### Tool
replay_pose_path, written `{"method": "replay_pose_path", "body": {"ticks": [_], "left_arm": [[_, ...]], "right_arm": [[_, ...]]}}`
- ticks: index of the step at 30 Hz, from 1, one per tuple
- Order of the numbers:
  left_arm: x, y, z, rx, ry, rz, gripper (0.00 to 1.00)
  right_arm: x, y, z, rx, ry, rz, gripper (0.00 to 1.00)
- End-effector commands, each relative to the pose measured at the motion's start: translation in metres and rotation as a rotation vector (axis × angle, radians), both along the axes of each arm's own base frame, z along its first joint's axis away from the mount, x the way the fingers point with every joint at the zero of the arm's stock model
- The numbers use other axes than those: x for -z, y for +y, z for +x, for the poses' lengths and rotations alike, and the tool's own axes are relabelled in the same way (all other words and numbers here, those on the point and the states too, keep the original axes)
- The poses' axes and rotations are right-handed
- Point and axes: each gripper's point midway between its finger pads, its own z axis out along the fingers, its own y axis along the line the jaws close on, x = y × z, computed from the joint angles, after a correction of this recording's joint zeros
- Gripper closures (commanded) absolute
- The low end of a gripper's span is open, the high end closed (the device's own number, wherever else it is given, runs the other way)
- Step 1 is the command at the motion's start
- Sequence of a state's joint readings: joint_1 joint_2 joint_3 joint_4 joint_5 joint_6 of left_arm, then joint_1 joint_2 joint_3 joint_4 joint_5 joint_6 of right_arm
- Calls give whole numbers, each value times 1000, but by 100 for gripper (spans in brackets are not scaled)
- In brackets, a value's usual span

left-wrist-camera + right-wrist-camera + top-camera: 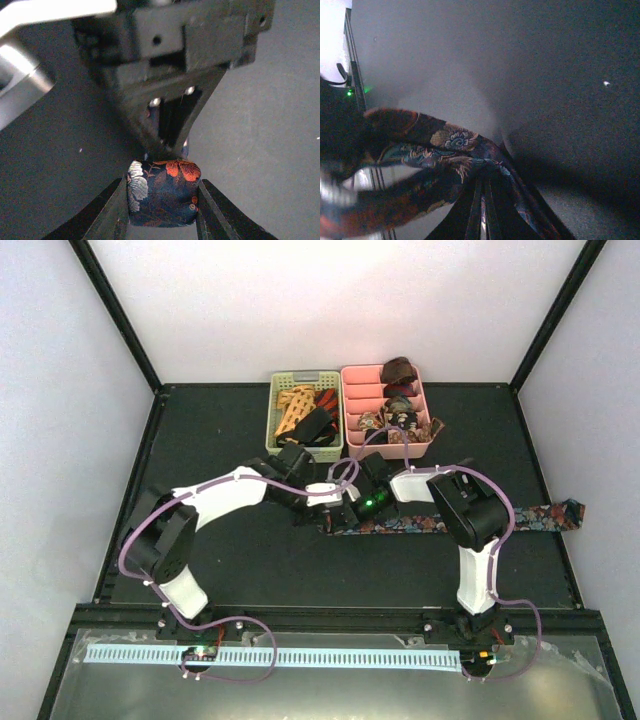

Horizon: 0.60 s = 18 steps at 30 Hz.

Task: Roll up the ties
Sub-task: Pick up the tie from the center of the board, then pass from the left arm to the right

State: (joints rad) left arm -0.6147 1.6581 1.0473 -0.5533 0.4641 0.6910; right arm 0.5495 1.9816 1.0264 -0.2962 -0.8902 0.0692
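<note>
A dark navy floral tie (520, 518) lies stretched across the black table towards the right edge. Both grippers meet at its left end. My left gripper (322, 512) is shut on the rolled end of the tie, a small coil (162, 192) squeezed between its fingers (112, 212). My right gripper (350, 512) is shut on a fold of the same tie (455, 150), fingers pressed together, just beyond the coil. More ties lie in the pale green basket (277, 400). Several coiled ties sit in the pink divided tray (352, 375).
The basket and tray stand side by side at the back middle of the table. Black frame posts rise at the back corners. The tie's wide end hangs over the table's right edge (572, 512).
</note>
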Motion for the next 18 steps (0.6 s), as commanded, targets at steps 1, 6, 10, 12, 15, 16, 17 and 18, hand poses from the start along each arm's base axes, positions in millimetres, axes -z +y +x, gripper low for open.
{"method": "replay_pose_path", "body": {"ticks": [1,6,10,12,15,16,17,18], "left_arm": [[-1,-23,-10,38,55,-22,62],[12,-24,-10,33,75,25,64],[13,-19,-7,23,43,41,65],[14,-17,-7,18,40,47,65],[15,-18,-6,14,40,49,65],[15,-18,-6,12,40,50,65],[15,-19,-5,10,39,48,65],[15,-20,-3,6,39,48,65]], "right_arm": [[13,-4,-4,4,20,-48,92],[-1,-5,-1,3,9,-24,89],[-22,-10,5,-3,-62,-18,83],[-29,-14,2,-16,-84,-27,79],[-35,-22,-2,-21,-79,-34,75],[-34,-25,-2,-16,-69,-36,73],[-34,-27,-2,-10,-59,-34,72],[-35,-28,-2,-5,-47,-26,70]]}}
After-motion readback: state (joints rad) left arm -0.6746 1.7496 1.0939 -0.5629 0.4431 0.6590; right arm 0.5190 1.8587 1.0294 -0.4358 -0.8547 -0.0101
